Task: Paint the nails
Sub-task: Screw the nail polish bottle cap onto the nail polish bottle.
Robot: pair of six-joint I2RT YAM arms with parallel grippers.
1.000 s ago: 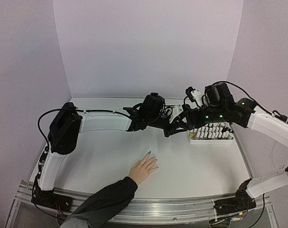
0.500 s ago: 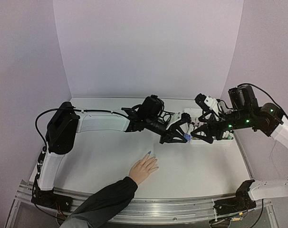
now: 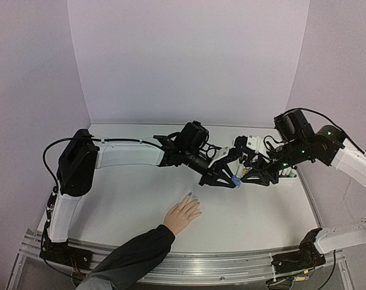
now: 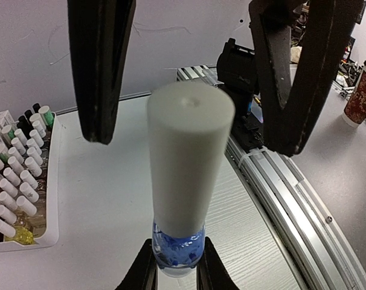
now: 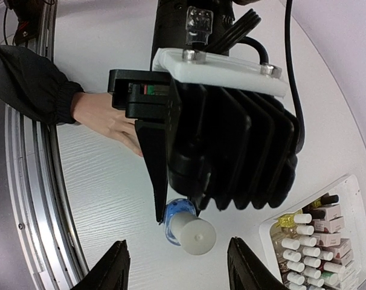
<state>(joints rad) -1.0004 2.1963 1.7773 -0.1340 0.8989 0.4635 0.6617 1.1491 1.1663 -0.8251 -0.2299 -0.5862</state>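
Left claw point(image 3: 226, 175) — pinching blue bottle point(image 3: 236, 180).

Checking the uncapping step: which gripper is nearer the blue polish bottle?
Left gripper: it clamps the bottle's glass base. Right gripper: its fingers flank the white cap, not touching.

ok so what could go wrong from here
The left gripper pinches only the base of the small blue glass polish bottle; if the open right gripper closes unevenly on its tall white cap, the bottle could tilt or slip. A dropped bottle could spill polish near the person's light-skinned hand on the white table.
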